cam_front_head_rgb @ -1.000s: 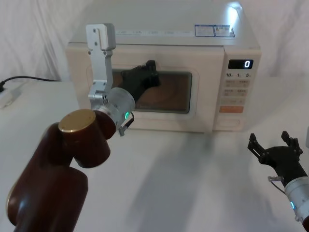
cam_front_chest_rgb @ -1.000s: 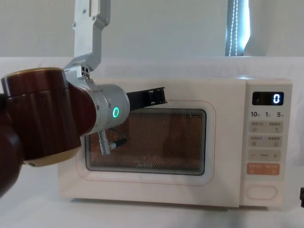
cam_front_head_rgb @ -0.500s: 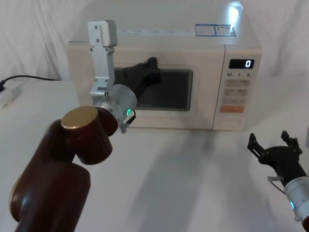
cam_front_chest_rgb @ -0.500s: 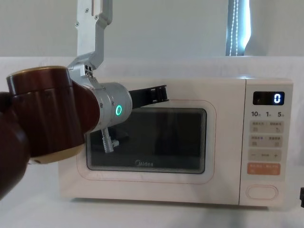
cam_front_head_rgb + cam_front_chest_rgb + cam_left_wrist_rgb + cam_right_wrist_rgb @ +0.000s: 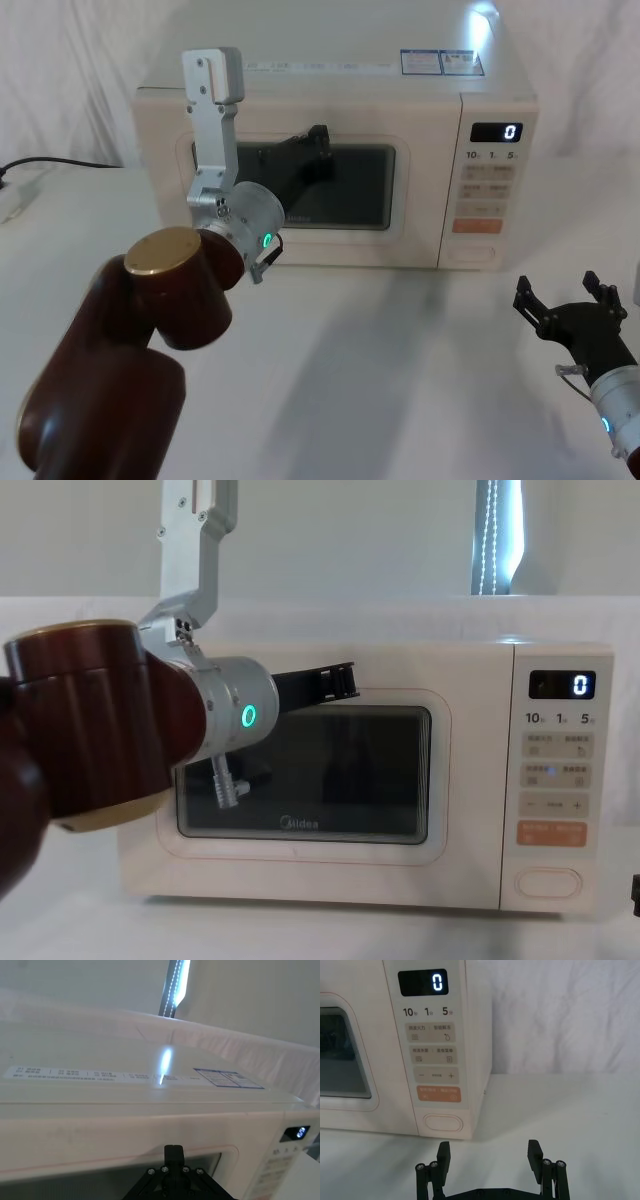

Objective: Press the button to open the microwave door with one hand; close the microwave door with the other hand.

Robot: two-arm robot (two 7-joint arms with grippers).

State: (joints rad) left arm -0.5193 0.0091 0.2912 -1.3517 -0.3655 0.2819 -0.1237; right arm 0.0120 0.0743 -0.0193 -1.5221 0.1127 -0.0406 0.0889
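Left gripper point(image 5: 318, 135) pressed against the upper door point(image 5: 305, 770), jaws' state untellable, seemingly to seat it flush on the microwave point(image 5: 340, 90) at the desk's point(image 5: 400, 350) far edge; right gripper point(image 5: 489, 1152) waits near the right edge, jaws open, facing the button point(image 5: 443, 1122).

Cream microwave door point(image 5: 300, 855) shut flush (button point(image 5: 443, 1122) below keypad)
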